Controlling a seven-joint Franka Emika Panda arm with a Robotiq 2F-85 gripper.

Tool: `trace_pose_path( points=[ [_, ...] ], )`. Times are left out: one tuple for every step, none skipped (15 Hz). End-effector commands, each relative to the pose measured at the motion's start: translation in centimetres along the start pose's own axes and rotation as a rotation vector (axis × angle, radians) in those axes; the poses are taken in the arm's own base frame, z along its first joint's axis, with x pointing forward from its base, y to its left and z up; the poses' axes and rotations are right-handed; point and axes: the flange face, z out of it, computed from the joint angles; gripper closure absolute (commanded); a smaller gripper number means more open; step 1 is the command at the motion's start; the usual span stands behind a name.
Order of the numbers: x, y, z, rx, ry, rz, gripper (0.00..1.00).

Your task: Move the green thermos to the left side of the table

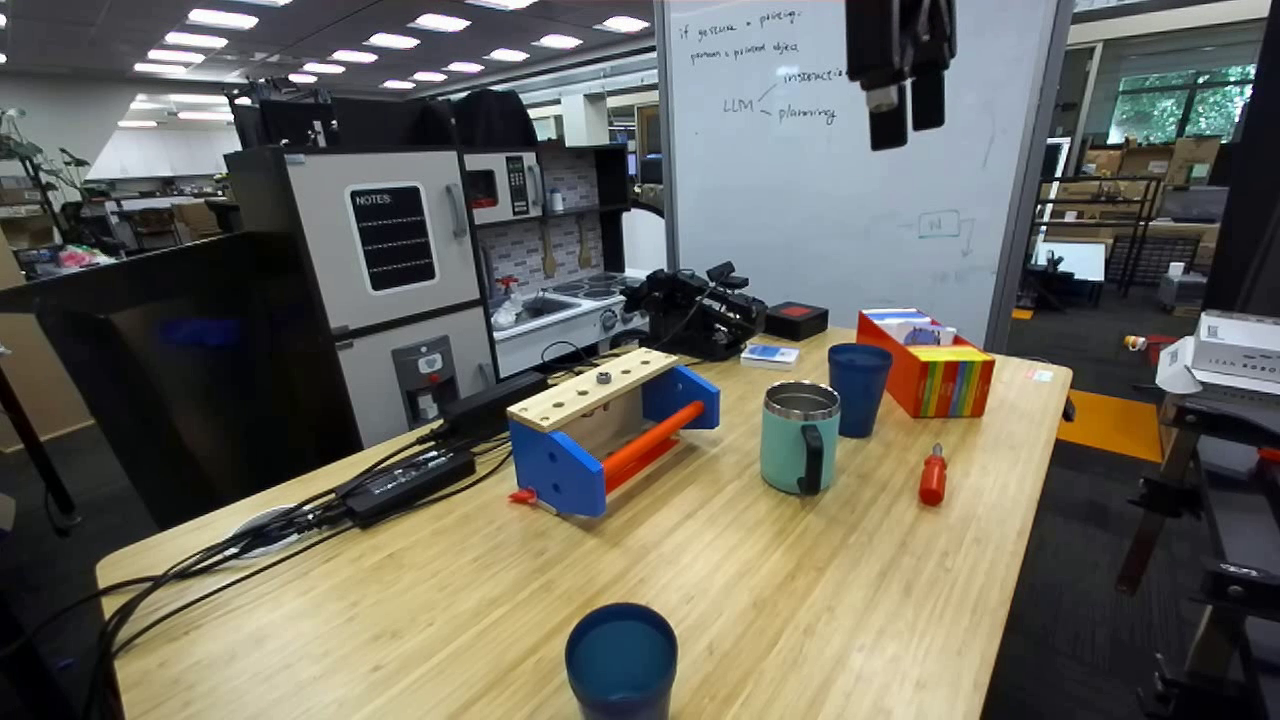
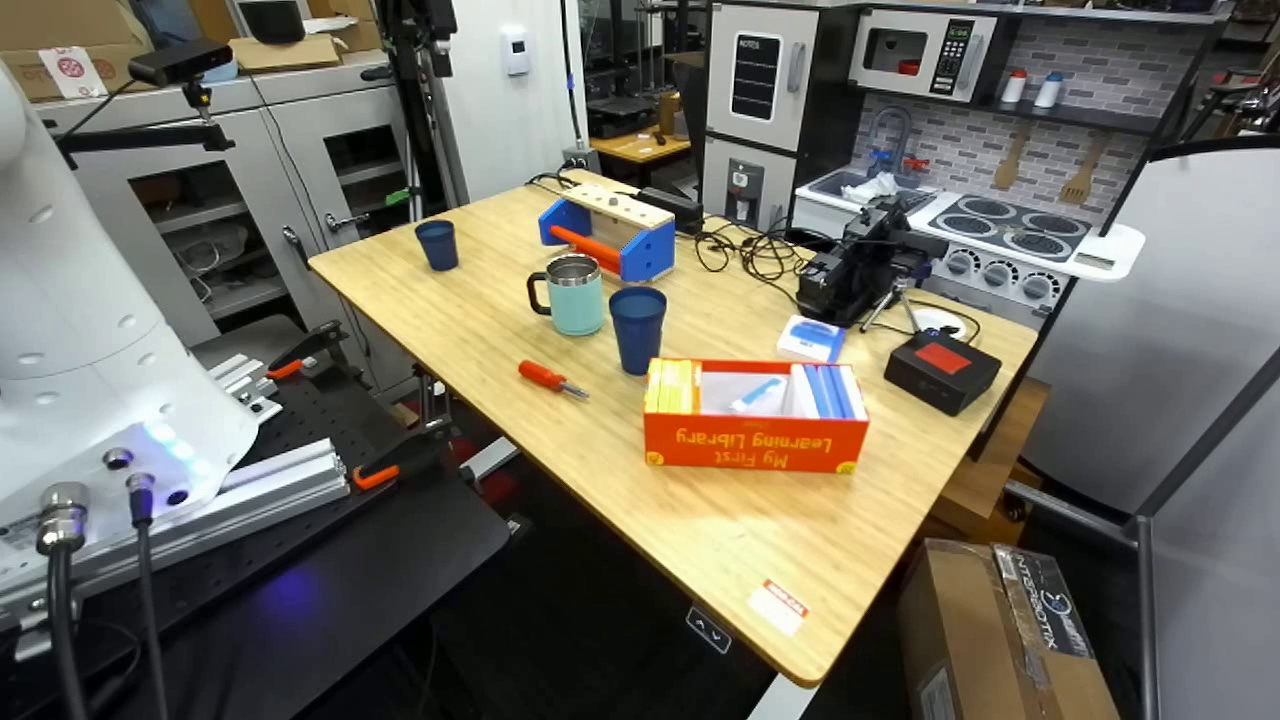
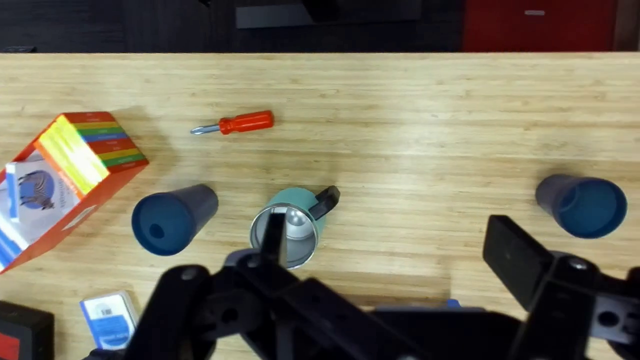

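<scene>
My gripper was released, its fingers spread well apart, and in an exterior view it hung high over the table. The green thermos stood upright on that table, open at the top, its black handle jutting from one side. In the wrist view one of my fingers covered part of its rim. Just beside the thermos I saw a dark blue cup, upright, and past that cup a red box of thin books. A red screwdriver lay near the thermos, toward the edge by my base. On the thermos's other side sat a wooden-topped frame with blue ends and a red bar. A second blue cup stood well apart from the thermos, toward the end away from the red box. Near that box lay a blue-and-white pack and a black box with a red patch.
</scene>
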Motion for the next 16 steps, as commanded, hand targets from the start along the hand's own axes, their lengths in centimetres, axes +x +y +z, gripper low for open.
trace_pose_path(
  points=[
    [0.9,0.0,3.4,0.119,0.026,0.161,0.0],
    [1.2,-0.1,4.8,0.143,0.027,0.214,0.0],
    [1.4,-0.1,6.0,0.164,0.021,0.268,0.0],
    [1.5,-0.2,7.1,0.181,0.017,0.315,0.0],
    [1.6,-0.3,8.2,0.191,0.012,0.361,0.0],
    [1.7,-0.3,9.1,0.198,0.001,0.409,0.0],
    [1.7,-0.2,10.1,0.202,-0.017,0.46,0.0],
    [1.7,-0.2,10.9,0.206,-0.029,0.503,0.0],
    [1.7,-0.1,11.7,0.206,-0.048,0.55,0.0],
    [1.8,0.2,12.5,0.214,-0.059,0.583,0.0],
    [2.0,0.7,13.7,0.234,-0.07,0.616,0.0],
    [2.2,1.3,14.7,0.254,-0.077,0.647,0.0],
    [2.4,2.0,16.0,0.275,-0.082,0.682,0.0],
    [2.7,2.8,17.2,0.296,-0.079,0.724,0.0],
    [3.0,3.7,18.2,0.314,-0.064,0.768,0.0],
    [3.3,4.0,18.4,0.308,-0.032,0.77,0.0]
  ],
)
